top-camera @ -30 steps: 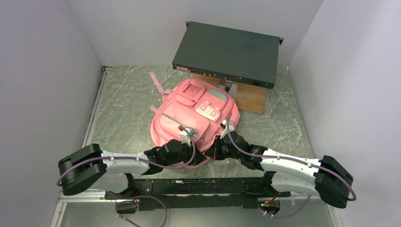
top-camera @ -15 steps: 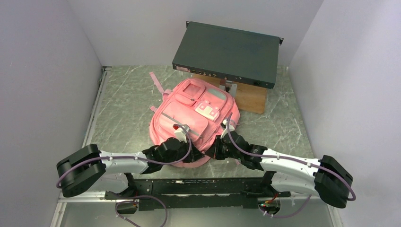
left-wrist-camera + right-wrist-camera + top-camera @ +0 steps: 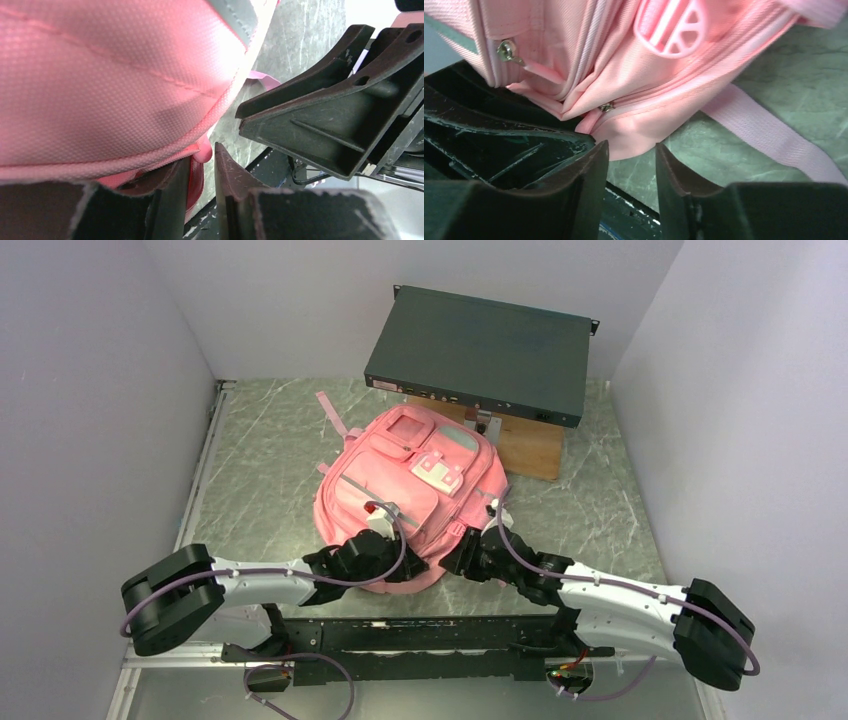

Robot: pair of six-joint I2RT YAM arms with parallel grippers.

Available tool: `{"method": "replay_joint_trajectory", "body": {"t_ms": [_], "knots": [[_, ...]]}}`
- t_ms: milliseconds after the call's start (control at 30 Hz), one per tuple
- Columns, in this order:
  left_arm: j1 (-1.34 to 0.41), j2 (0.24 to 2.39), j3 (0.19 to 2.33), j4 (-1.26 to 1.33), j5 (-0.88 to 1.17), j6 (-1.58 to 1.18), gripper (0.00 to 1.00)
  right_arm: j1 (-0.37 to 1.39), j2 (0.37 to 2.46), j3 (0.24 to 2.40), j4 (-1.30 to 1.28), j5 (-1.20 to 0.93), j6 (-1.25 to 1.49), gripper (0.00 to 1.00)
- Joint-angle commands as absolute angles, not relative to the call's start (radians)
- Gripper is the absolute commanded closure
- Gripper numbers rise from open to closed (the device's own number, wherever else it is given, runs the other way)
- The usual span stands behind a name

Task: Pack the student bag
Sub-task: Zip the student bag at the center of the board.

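The student bag, a pink backpack, lies front-up mid-table, its near edge towards my arms. My left gripper is over that near edge. In the left wrist view, the left gripper has its jaws close together, with a pink zip pull between the tips. My right gripper sits at the bag's near right corner. Seen from the right wrist, the right gripper stands open with only table between its fingers, just short of the bag's corner and a zip pull.
A dark flat equipment box rests on a wooden block right behind the bag. A pink strap trails on the table to the right. Grey walls close in on both sides. The black mounting rail runs along the near edge.
The right gripper has opened and let go of the bag's corner, shifting slightly right. The bag has barely moved. The left gripper stays at the bag's near edge.
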State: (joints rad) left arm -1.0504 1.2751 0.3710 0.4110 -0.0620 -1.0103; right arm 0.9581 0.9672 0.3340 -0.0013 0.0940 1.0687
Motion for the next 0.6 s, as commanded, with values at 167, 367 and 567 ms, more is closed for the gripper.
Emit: {"method": "replay_joint_trajectory", "body": {"t_ms": [167,367,567], "knots": [[-1.026,1.278,0.399,0.395,-0.198,-0.997,0.90,0.914,0.982,0.326,0.070,0.140,1.217,0.47],[-1.026,1.266,0.374,0.436,-0.195,-0.994,0.96,0.911,1.036,0.329,0.115,0.118,1.207,0.36],[-1.028,1.237,0.350,0.498,-0.151,-0.973,1.00,0.904,1.075,0.325,0.160,0.131,1.229,0.34]]}}
